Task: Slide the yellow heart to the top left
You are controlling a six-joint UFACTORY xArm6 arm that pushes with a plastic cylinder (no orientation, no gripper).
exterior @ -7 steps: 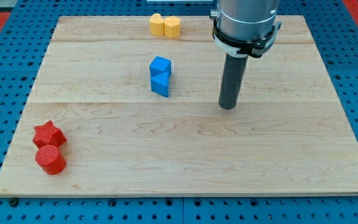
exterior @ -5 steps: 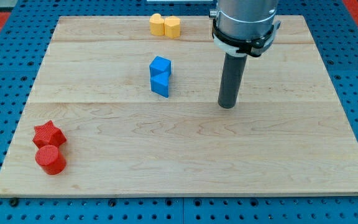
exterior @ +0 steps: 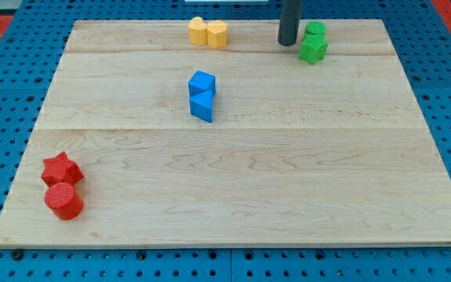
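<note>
The yellow heart (exterior: 199, 30) lies at the board's top edge, a little left of centre, touching a yellow hexagonal block (exterior: 217, 34) on its right. My tip (exterior: 288, 41) stands near the top edge, to the right of the yellow pair and apart from it, just left of two green blocks (exterior: 314, 43).
Two blue blocks (exterior: 202, 95) sit stacked together near the board's middle. A red star (exterior: 61, 168) and a red cylinder (exterior: 63, 200) sit at the bottom left. The wooden board (exterior: 233, 196) lies on a blue pegboard surface.
My tip has moved from the board's middle right up to the top edge. The arm's body has left the view, uncovering the green blocks. No block has moved.
</note>
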